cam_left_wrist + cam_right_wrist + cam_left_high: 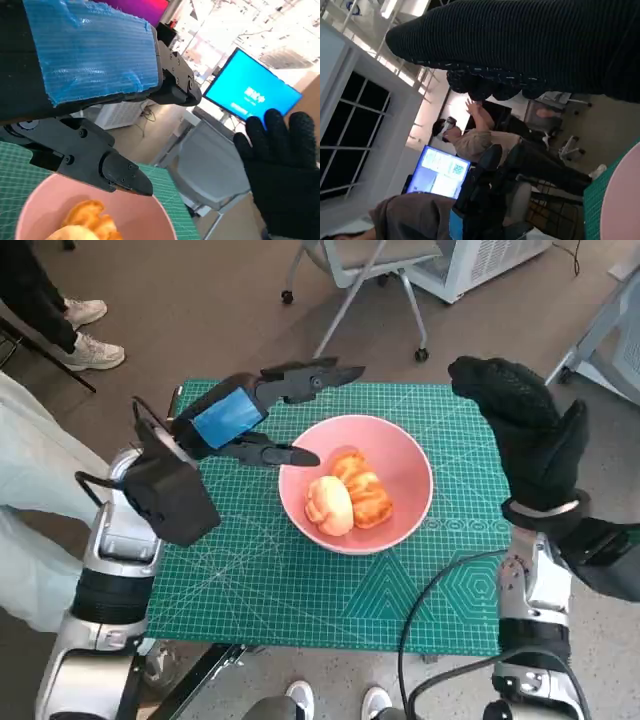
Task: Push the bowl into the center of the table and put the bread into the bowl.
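Note:
A pink bowl point(405, 478) stands near the middle of the green cutting mat point(300, 580). Inside it lies golden-brown bread point(347, 498), also seen in the left wrist view as bread point(85, 222) within the bowl's rim point(160, 215). My left hand point(250, 415) hovers just left of the bowl, its fingers spread apart over the rim and holding nothing. My gloved right hand point(525, 430) is raised to the right of the bowl, fingers apart and empty; it also appears as the right hand point(282, 170) in the left wrist view.
The mat covers the small table; its front edge point(330, 648) is near my body. An office chair point(370, 270) stands beyond the table. A person's legs and shoes point(80, 330) are at the far left. A standing person point(475, 140) shows in the right wrist view.

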